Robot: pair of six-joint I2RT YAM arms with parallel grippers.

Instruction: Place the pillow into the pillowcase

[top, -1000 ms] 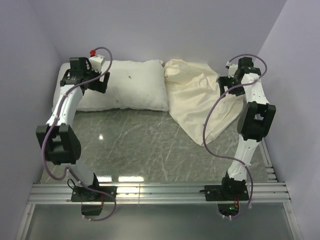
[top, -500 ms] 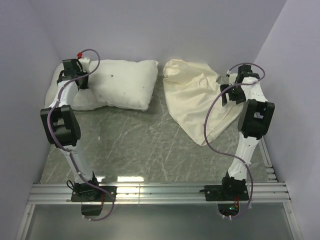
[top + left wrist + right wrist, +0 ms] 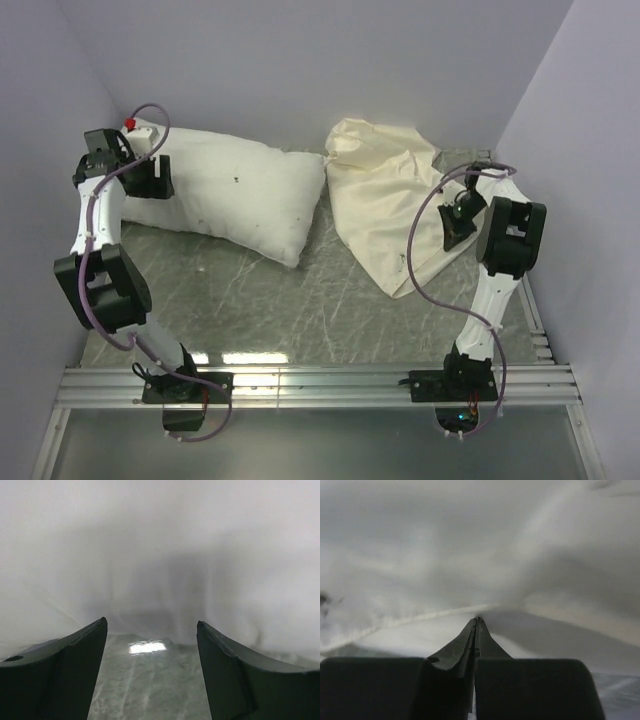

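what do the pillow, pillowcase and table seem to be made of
Pillow: matte white fabric, probably stuffed with fibre; it bulges plumply. Pillowcase: thin cream cloth, faint sheen, maybe satin-like; it crumples in soft folds. Table: polished grey-green marble look, veined, with glare; stone or laminate, unclear.

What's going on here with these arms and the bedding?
Two robot arms are working to get a pillow into a pillowcase. The left gripper is open at the pillow's left end, holding nothing. The right gripper is shut at the pillowcase's right edge; whether it pinches fabric is unclear. The pillow lies outside the case.
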